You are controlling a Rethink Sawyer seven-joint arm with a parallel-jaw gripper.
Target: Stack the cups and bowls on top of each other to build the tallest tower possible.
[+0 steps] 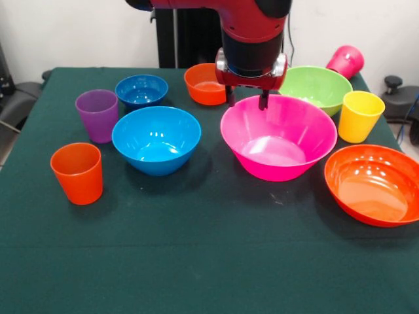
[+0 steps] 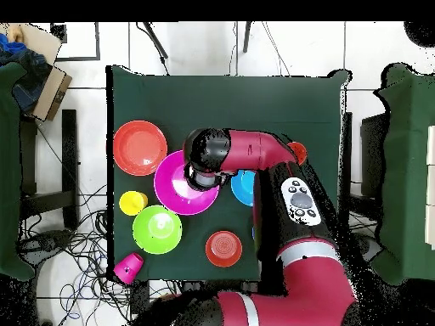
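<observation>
My gripper (image 1: 247, 102) hangs open over the left rim of the very large pink bowl (image 1: 288, 167), with nothing between its fingers; I cannot tell whether it touches the rim. All the cups and bowls stand apart on the table. Left of the pink bowl are the medium blue bowl (image 1: 156, 139), the small blue bowl (image 1: 141, 89), the purple cup (image 1: 97, 115) and the orange cup (image 1: 78, 173). Behind it are the small orange bowl (image 1: 204, 85) and the lime green bowl (image 1: 321, 88). To its right stand the yellow cup (image 1: 360, 116) and the large orange bowl (image 1: 373, 183). The magenta cup (image 1: 346, 61) lies on its side.
The dark green table (image 1: 209, 248) has free room along its near side. From overhead, the arm covers part of the pink bowl (image 2: 174, 193) and most of the medium blue bowl (image 2: 242, 188). The magenta cup (image 2: 129, 267) lies at a table corner.
</observation>
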